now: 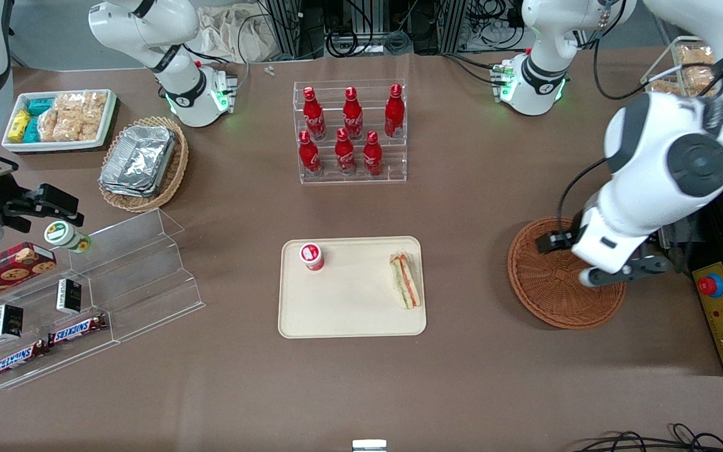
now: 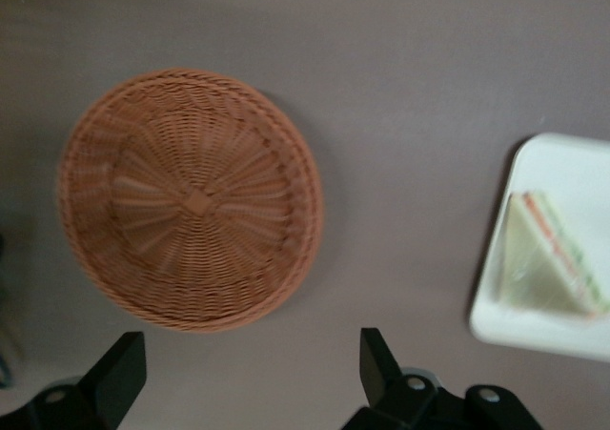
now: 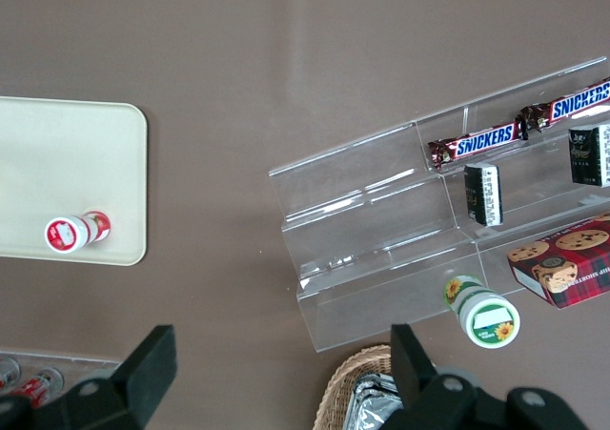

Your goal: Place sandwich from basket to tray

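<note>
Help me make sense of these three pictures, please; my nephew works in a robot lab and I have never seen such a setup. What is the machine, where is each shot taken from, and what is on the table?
These are two white robot arms bolted to a brown table. One picture looks down on the whole table from the front. The other two come from small cameras on the arms' wrists. The working arm's gripper hangs above the round wicker basket, its two fingers open and holding nothing. The basket holds nothing. The sandwich lies on the beige tray, next to a small red-and-white cup. Farther from the front camera stands a clear rack of red bottles. Toward the parked arm's end are snack bars on a clear stepped stand.
</note>
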